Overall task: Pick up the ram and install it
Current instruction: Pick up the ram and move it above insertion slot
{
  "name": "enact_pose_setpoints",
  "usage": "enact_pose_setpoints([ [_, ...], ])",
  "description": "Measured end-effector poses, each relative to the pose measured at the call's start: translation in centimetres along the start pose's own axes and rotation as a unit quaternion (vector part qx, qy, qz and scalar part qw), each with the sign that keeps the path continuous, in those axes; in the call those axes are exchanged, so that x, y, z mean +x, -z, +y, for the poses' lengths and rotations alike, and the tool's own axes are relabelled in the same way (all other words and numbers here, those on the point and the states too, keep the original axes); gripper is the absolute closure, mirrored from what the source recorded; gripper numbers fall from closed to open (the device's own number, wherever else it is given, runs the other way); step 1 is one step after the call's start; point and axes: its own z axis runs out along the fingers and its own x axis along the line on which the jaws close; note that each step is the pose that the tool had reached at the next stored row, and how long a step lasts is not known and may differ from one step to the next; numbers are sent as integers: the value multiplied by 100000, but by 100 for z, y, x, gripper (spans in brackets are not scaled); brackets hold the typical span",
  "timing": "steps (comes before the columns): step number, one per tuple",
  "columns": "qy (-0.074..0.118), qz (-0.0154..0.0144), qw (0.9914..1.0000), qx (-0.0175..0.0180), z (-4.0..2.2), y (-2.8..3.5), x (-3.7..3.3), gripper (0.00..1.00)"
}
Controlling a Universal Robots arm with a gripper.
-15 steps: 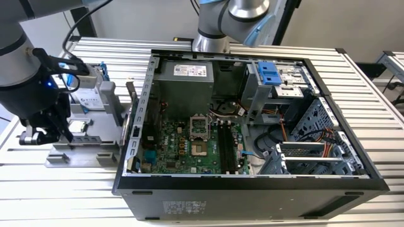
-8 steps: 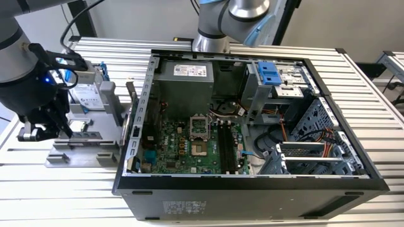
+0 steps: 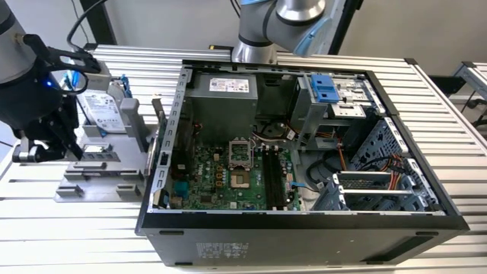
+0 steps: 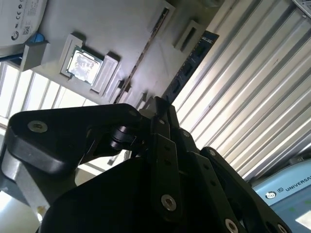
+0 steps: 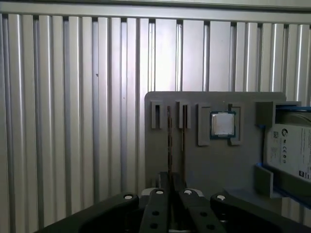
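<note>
Duly we logged one ram (image 4: 194, 60), held on edge above the grey holder (image 4: 112, 29), long axis running straight away from the gripper (image 4: 158, 104), which sat near its end, pressed together, holding it.
</note>
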Motion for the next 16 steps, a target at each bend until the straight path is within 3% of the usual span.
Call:
enact_pose_setpoints([
  [16, 728, 163, 99997, -42, 1, 247, -13, 100],
])
